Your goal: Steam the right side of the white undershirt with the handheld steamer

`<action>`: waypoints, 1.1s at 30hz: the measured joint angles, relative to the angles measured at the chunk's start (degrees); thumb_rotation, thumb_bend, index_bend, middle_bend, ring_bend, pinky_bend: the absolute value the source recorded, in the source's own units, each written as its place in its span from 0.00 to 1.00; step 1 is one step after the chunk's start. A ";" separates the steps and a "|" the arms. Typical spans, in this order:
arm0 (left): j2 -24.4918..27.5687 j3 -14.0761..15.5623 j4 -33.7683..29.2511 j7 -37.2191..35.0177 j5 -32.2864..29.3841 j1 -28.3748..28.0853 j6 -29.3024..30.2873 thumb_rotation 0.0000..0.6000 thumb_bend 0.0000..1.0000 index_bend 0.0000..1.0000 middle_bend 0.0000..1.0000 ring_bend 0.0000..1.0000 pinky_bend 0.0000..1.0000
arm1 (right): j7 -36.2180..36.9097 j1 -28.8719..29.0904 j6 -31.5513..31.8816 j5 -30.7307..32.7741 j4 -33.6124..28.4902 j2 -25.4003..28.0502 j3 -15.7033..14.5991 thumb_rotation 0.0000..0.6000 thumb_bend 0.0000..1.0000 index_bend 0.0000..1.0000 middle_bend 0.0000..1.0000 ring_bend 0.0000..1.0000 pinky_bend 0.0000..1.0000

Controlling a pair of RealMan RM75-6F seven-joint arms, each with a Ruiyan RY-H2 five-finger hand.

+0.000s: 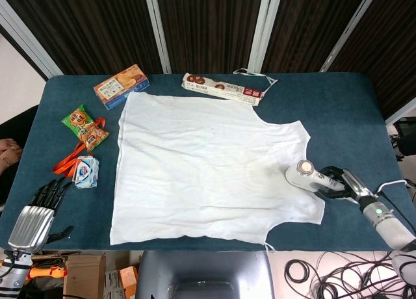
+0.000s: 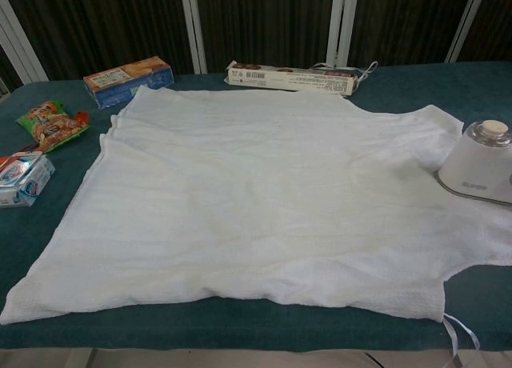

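The white undershirt (image 1: 201,166) (image 2: 264,192) lies spread flat on the blue table (image 1: 338,110). A white handheld steamer (image 1: 303,176) (image 2: 480,172) rests on the shirt's right side near the armhole. My right hand (image 1: 333,184) grips the steamer's handle from the right, its black fingers wrapped round it; the chest view cuts the hand off at the frame edge. My left hand (image 1: 45,198) hovers over the table's near left corner with fingers apart and nothing in them.
A biscuit box (image 1: 121,86) and a long cookie package (image 1: 221,89) lie along the far edge. A snack bag (image 1: 84,127), an orange strap (image 1: 70,161) and a small packet (image 1: 86,171) lie left of the shirt. Cables (image 1: 338,273) lie on the floor at right.
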 measured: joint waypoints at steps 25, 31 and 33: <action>-0.18 -0.07 0.00 -0.21 0.01 -0.78 -0.95 1.00 0.01 0.00 0.00 0.00 0.13 | -19.99 -0.14 -2.80 8.18 -0.78 -1.66 3.01 1.00 0.54 0.97 0.84 0.88 1.00; -0.05 -0.12 0.00 -0.51 -0.08 -0.77 -0.82 1.00 0.01 0.00 0.00 0.00 0.13 | -23.51 -0.83 0.23 10.12 -1.10 -3.35 5.05 1.00 0.62 1.00 0.92 0.95 1.00; -0.01 -0.09 0.03 -0.64 -0.02 -0.72 -0.68 1.00 0.01 0.00 0.00 0.00 0.13 | -23.26 -1.17 1.81 9.92 -1.06 -3.94 5.73 1.00 0.63 1.00 0.93 0.96 1.00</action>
